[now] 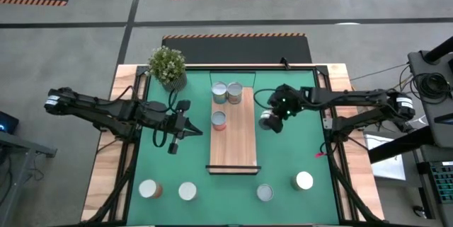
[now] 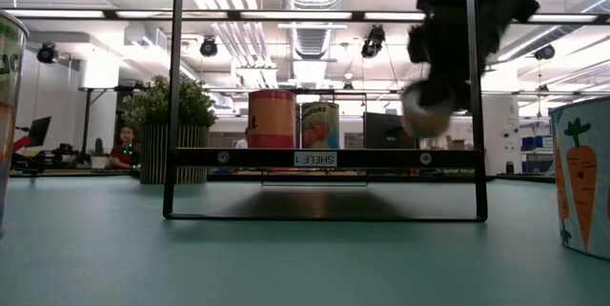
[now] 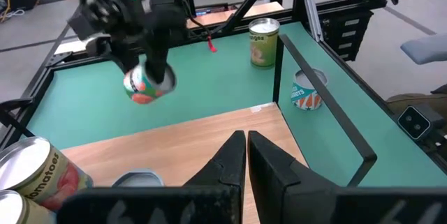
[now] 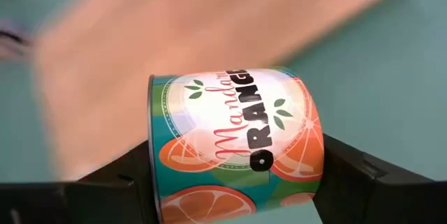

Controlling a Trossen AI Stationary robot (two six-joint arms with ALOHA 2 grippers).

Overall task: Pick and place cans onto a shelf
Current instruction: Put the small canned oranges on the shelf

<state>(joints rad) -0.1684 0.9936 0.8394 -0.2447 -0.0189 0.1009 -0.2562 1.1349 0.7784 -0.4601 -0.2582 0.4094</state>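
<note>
Nearest the camera edge of the green mat [image 1: 170, 167], four cans wait in a loose row: one with an orange side [image 1: 149, 189], a white-topped one [image 1: 187, 191], a silver-topped one [image 1: 265, 193] and another white-topped one [image 1: 304, 180], all apart from the shelf and from each other, presumably parked there as the supply not yet moved. Beyond them lies the shelf [image 1: 241, 146], its near half bare, which leaves room for more tins. Farther along the plank one can with a reddish side [image 1: 219, 119] stands alone, and at the far end two more [image 1: 226, 92] stand side by side, touching or nearly so, so the shelf holds three. Just off the shelf's right edge, level with the lone can, the right gripper [image 1: 272, 120] is clamped on a mandarin orange can [image 4: 234, 144]; the right wrist view shows a finger pressed to each side of the label, and the low view shows the tin raised above the plank's level, a hold suited to carrying it over the edge. On the other side, the left gripper [image 1: 175, 136] hovers over the mat beside the shelf with its fingers closed and nothing between them. Farthest back stands a potted plant [image 1: 168, 66] at the mat's corner.
</note>
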